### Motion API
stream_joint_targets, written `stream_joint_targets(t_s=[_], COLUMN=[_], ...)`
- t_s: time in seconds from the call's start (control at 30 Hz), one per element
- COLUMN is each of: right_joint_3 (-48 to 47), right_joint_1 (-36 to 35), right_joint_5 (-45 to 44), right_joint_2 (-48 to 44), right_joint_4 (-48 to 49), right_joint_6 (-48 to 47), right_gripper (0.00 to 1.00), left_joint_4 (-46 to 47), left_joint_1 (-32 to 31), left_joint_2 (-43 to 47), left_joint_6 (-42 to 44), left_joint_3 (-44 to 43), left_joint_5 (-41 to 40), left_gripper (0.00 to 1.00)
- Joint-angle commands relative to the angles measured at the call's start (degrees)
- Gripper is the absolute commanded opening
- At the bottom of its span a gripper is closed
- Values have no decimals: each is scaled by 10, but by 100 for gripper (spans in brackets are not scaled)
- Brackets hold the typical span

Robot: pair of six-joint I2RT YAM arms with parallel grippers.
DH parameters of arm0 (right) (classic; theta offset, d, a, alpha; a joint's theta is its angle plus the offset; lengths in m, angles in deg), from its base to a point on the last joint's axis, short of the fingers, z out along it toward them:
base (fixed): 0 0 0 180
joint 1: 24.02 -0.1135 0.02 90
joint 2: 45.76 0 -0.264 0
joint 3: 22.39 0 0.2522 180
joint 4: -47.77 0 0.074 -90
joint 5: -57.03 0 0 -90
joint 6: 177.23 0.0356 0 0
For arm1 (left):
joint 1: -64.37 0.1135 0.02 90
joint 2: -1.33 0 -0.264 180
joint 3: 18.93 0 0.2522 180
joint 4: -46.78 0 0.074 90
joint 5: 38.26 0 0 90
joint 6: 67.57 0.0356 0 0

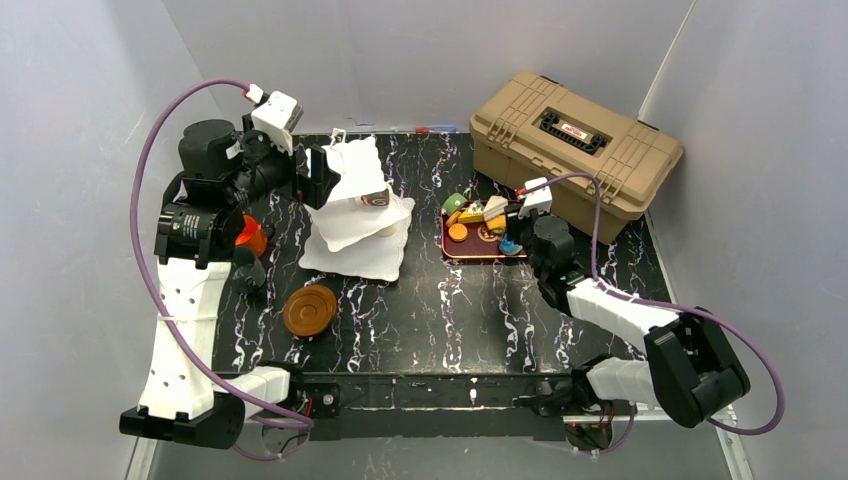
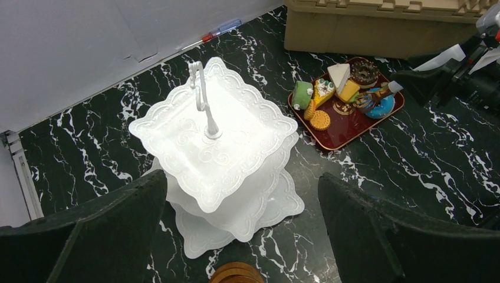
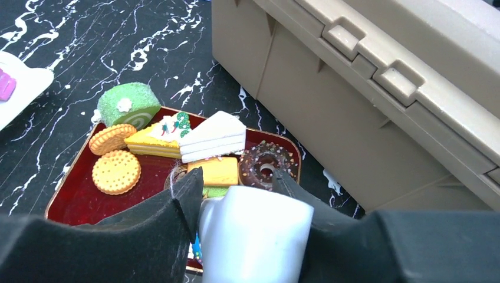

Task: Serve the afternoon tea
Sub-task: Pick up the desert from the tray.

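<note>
Right wrist view: fingers (image 3: 168, 227) pinch a white cup (image 3: 253, 236) above red tray (image 3: 73, 203).

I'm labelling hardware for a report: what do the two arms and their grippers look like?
The left arm and right arm share white boxy links between bulky black joints. A purple cable loops along the left arm, another along the right. Left fingers and right fingers are matte black wedges.

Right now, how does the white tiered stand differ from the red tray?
The white stand rises in three stacked scalloped tiers; the red tray is a single flat level. The stand's top plate is bare; the tray is crowded with toy pastries. Both sit on the black marbled table.
</note>
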Motion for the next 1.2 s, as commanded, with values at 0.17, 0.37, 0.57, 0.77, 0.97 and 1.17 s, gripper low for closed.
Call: stream_joint_targets(t_s=[0.17,0.37,0.57,0.77,0.97,1.17], right_joint_3=[-6,-20,-38,-55,-36,-26], right_joint_1=[4,4,3,-6,-58,-160], right_joint_5=[-9,-2,24,87,93,17], right_joint_2=[-19,-63,-104,-99,-59,0], right_joint_4=[35,11,-3,33,111,195], right_joint_6=[6,10,49,171,271,283], right_gripper=[12,1,1,1,1,1], left_joint_4=[5,5,5,3,0,-2], left_joint_1=[1,1,1,1,1,1], left_joint_2=[13,14,13,13,11,9], left_joint_6=[9,6,4,3,3,4], left_joint_3=[-11,-9,-12,-12,-13,-19], left_joint_5=[4,7,7,5,4,4], left_gripper=[98,98,98,98,99,99])
